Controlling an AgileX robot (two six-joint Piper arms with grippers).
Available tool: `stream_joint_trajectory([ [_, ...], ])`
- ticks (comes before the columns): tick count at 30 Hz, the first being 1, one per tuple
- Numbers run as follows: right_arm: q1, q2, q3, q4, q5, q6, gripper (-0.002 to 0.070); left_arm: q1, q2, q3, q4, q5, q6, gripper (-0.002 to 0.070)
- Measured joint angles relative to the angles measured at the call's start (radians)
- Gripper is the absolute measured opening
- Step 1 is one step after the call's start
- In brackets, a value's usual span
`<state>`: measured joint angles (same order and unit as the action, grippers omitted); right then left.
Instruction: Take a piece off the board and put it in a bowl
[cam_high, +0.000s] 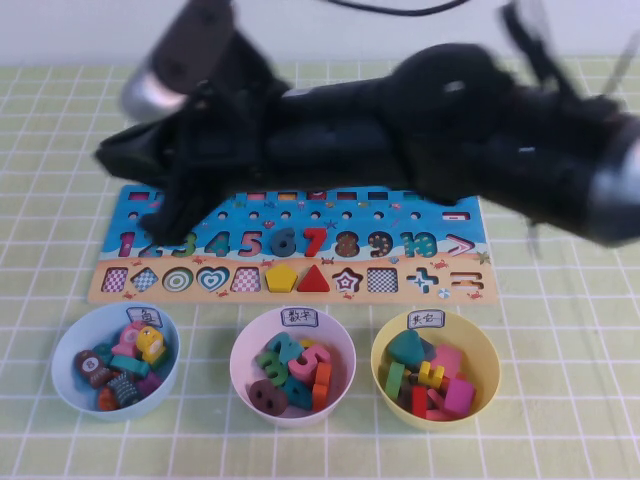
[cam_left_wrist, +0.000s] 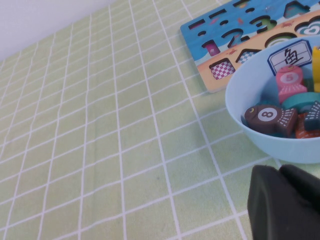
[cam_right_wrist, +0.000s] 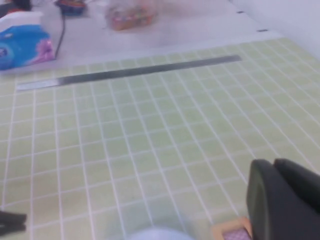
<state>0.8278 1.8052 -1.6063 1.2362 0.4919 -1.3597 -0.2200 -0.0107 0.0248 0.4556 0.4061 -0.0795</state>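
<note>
The dark brown piece marked 8 (cam_left_wrist: 270, 118) lies in the light blue bowl (cam_left_wrist: 235, 97) among other pieces; it also shows in the high view (cam_high: 88, 366), in the bowl (cam_high: 64, 352) at front left. The board (cam_high: 400, 215) lies behind the bowls; its left end shows in the left wrist view (cam_left_wrist: 210, 50). My left gripper (cam_left_wrist: 278, 169) is shut and empty, just beside the blue bowl. My right gripper (cam_right_wrist: 273, 163) is shut and empty above the board's left end (cam_right_wrist: 227, 232). In the high view my right arm is one dark blur over the board's back edge.
A pale pink-white bowl (cam_high: 238, 352) with number pieces stands in the middle front, a yellow bowl (cam_high: 492, 352) with sign pieces at front right. A red 7 (cam_high: 314, 243) sits on the board. Green checked cloth covers the table.
</note>
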Motion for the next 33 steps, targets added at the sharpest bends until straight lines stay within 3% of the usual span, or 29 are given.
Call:
stream_joint_trajectory([
  [18, -0.027, -0.64, 0.724, 0.025, -0.487, 0.019, -0.0015, 0.0, 0.0, 0.0, 0.0, 0.0, 0.0, -0.0005],
  [33, -0.027, -0.754, 0.918, 0.122, -0.677, -0.024, -0.0016, 0.0, 0.0, 0.0, 0.0, 0.0, 0.0, -0.0005],
])
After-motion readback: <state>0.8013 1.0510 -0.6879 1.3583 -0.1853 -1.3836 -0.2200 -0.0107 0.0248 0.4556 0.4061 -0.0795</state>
